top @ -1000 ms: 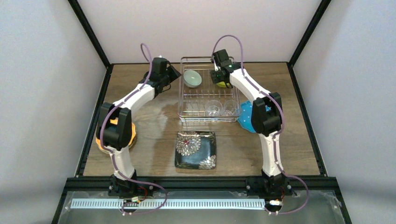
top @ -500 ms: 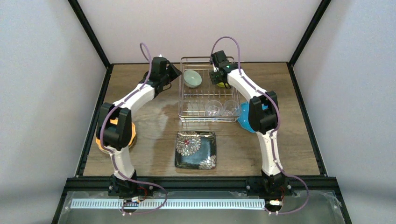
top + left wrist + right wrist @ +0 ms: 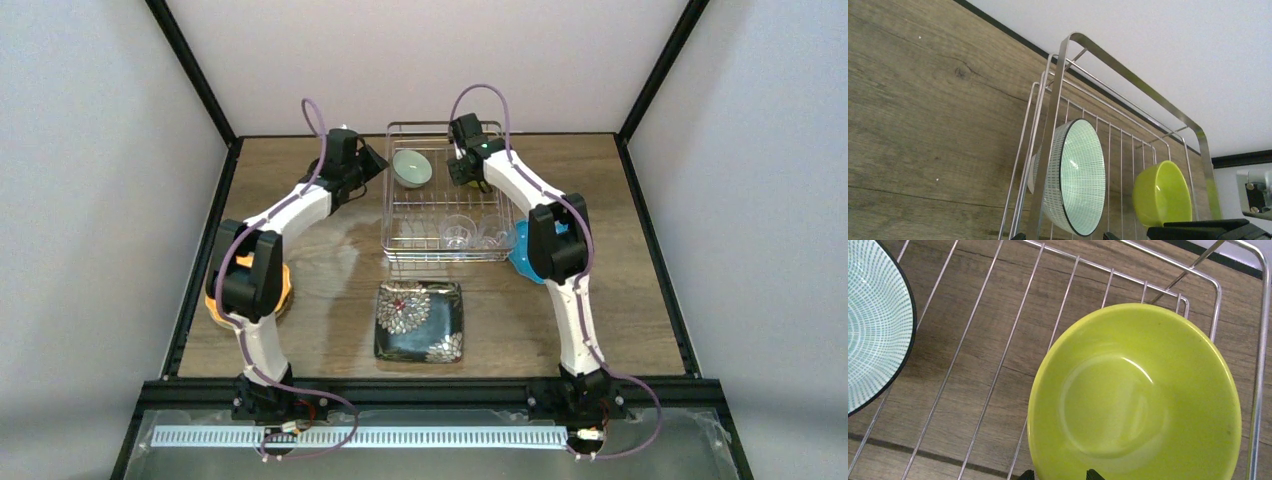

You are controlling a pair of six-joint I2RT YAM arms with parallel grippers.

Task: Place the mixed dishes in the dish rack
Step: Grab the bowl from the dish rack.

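Observation:
The silver wire dish rack (image 3: pixel 400 215) stands at the back centre. In it are a mint bowl (image 3: pixel 411 167), two clear glass cups (image 3: pixel 456 233) and a yellow-green bowl (image 3: pixel 1135 395). My right gripper (image 3: pixel 466 166) is over the rack's back right and is partly open around the yellow-green bowl's near rim, one finger (image 3: pixel 1093 474) inside. My left gripper (image 3: pixel 368 160) is open and empty just outside the rack's left rail (image 3: pixel 1048 150), facing the mint bowl (image 3: pixel 1075 175). A black square floral plate (image 3: pixel 419 320) lies in front of the rack.
An orange plate (image 3: pixel 284 292) lies at the left, mostly under my left arm's elbow. A blue plate (image 3: pixel 520 258) lies right of the rack, partly under my right arm. Black frame rails border the wooden table (image 3: pixel 330 250).
My right gripper has moved a little left over the yellow-green bowl, which the gripper now hides from above. The left arm has barely moved.

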